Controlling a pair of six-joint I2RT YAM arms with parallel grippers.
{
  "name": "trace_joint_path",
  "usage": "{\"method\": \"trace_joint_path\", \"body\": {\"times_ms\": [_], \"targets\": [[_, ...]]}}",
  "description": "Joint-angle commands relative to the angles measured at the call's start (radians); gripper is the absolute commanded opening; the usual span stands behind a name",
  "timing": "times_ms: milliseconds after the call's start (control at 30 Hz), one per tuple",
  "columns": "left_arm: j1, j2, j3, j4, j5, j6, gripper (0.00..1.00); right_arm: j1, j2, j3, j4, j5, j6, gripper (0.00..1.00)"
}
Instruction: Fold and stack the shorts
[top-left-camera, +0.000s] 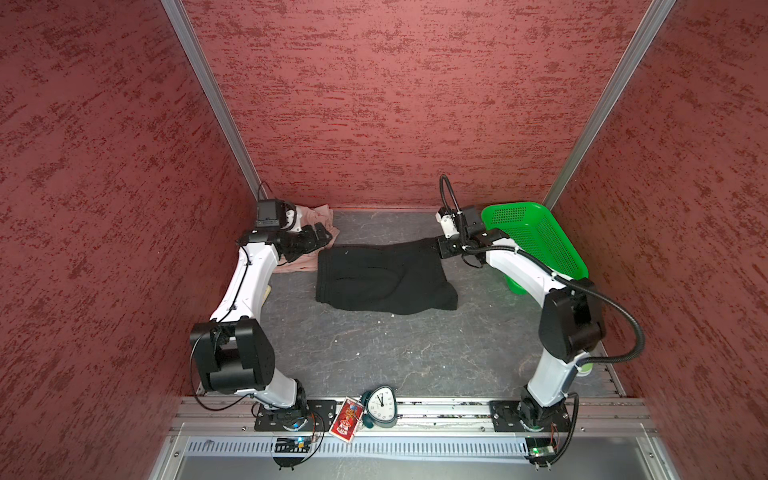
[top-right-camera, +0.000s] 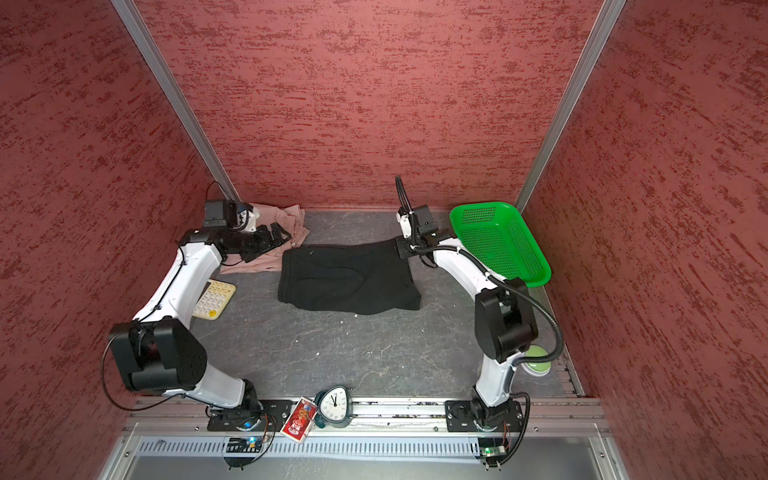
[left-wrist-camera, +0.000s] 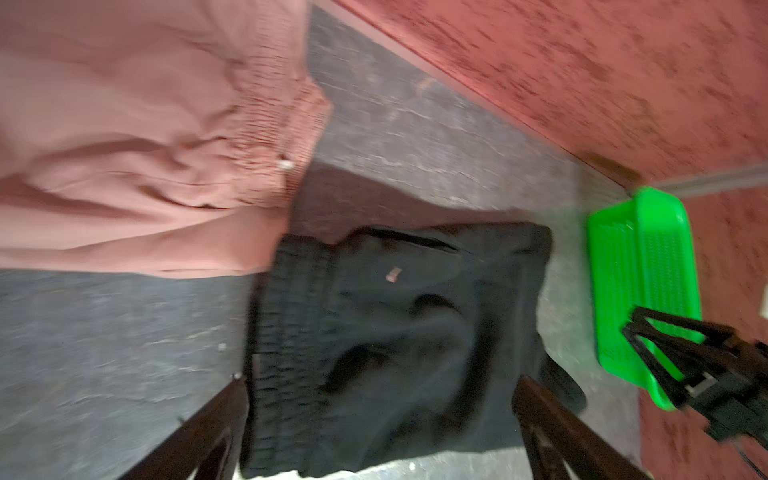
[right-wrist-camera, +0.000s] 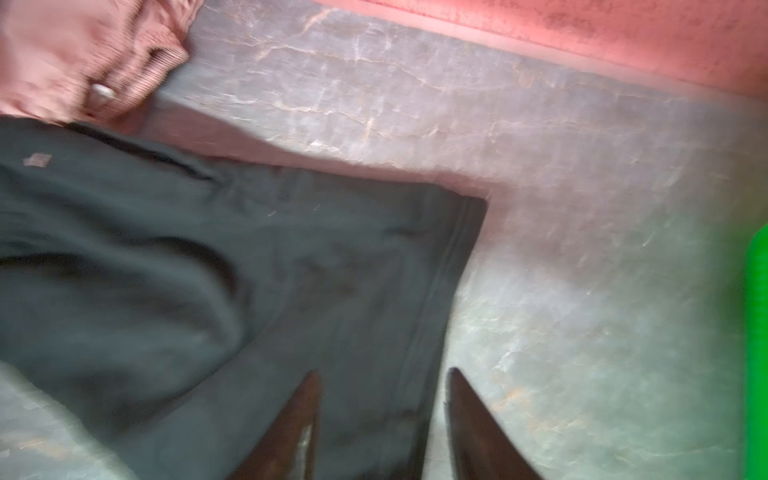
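The black shorts (top-left-camera: 382, 278) (top-right-camera: 349, 278) lie spread flat mid-table, waistband to the left. The pink shorts (top-left-camera: 322, 216) (top-right-camera: 291, 220) sit crumpled in the back left corner, partly under my left arm. My left gripper (top-left-camera: 322, 233) (left-wrist-camera: 382, 381) hovers over the pink shorts beside the black waistband, jaws wide open and empty. My right gripper (top-left-camera: 440, 247) (right-wrist-camera: 384, 374) is at the black shorts' (right-wrist-camera: 208, 270) back right hem. Its fingers (right-wrist-camera: 299, 424) stand apart astride the hem edge, with the cloth lying flat below them.
A green perforated basket (top-left-camera: 536, 237) (top-right-camera: 498, 241) leans at the back right behind my right arm. A cream keypad (top-right-camera: 214, 299) lies by my left arm. A clock (top-left-camera: 382, 409) and a red card pack (top-left-camera: 345, 422) sit on the front rail. Red walls enclose three sides.
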Motion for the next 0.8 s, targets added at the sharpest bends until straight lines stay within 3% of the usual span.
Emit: {"method": "trace_joint_path", "body": {"times_ms": [0,167,467,600,767], "targets": [[-0.080,0.069,-0.046,0.120,0.134,0.033,0.99,-0.004,-0.030,-0.159,0.156,-0.071,0.143,0.41],[-0.139,0.202,-0.032,0.140,0.199,0.059,0.99,-0.004,-0.065,-0.348,0.269,-0.115,0.244,0.35],[-0.104,0.385,0.051,0.186,0.066,0.055,0.99,-0.014,-0.130,-0.620,0.339,0.018,0.393,0.29],[-0.073,0.464,0.063,0.212,0.082,0.035,0.99,-0.026,-0.160,-0.701,0.378,0.043,0.427,0.34],[-0.078,0.525,0.101,0.142,0.112,0.059,0.99,-0.033,-0.190,-0.659,0.303,0.098,0.374,0.45]]}}
